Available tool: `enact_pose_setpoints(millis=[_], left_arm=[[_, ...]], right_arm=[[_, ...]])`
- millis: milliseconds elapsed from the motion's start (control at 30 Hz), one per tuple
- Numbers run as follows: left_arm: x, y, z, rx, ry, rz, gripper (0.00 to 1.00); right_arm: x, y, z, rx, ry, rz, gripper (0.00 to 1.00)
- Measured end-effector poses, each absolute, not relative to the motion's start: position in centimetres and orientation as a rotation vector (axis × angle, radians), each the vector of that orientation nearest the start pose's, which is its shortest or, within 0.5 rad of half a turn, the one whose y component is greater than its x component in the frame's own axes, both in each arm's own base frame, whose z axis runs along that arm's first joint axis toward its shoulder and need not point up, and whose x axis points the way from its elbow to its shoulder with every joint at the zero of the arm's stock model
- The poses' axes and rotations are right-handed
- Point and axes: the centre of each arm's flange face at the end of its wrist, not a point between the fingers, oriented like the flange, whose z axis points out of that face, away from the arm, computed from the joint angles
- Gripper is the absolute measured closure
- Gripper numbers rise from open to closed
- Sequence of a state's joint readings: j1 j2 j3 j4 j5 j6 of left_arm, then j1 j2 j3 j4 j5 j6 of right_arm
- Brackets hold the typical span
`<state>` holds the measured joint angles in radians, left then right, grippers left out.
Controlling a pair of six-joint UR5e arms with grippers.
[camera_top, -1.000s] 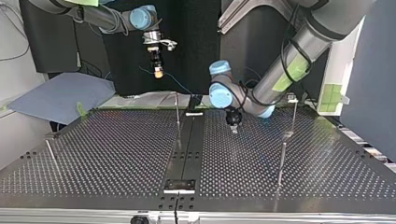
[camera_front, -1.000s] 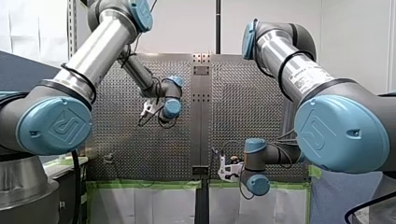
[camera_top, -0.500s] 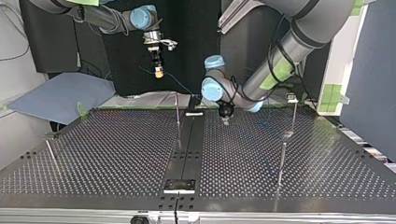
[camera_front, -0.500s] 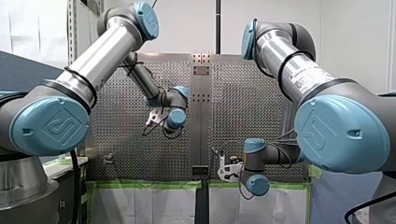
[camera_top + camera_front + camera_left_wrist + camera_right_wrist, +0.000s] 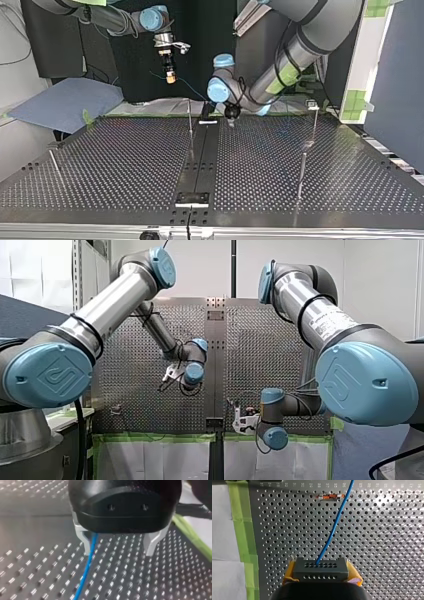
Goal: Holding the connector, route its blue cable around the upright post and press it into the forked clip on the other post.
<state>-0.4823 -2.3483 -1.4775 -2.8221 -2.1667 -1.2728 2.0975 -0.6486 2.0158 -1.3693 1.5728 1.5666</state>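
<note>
While the right gripper [image 5: 321, 574] has its yellow pads clamped on the grey, many-holed block connector [image 5: 320, 567], the thin blue cable [image 5: 332, 530] leaves that connector's face and runs across the upright perforated metal panel [image 5: 387, 542]. In the left wrist view, the left gripper [image 5: 118, 552] hangs close to the panel, its metal fingers [image 5: 86, 543] wide apart and holding nothing. The cable passes lengthwise through the gap, hard by one finger; contact cannot be judged. Gripping it would likely need a sideways shift to centre it. In the top view, the left gripper appears nearer the thin upright post [image 5: 190, 122].
</note>
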Motion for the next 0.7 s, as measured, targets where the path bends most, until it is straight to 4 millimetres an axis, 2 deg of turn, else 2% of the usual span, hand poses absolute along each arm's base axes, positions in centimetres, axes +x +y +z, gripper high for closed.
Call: enact_pose_setpoints(millis=[300, 700], left_arm=[[52.1, -38.4, 4.9, 0.391, 1.891, 0.433, 0.00], [50.8, -40.3, 3.9, 0.420, 1.889, 0.382, 0.00]], right_arm=[[37.7, -38.0, -6.4, 1.584, -0.903, 1.589, 1.00], [37.8, -37.9, -6.4, 1.585, -0.898, 1.594, 1.00]])
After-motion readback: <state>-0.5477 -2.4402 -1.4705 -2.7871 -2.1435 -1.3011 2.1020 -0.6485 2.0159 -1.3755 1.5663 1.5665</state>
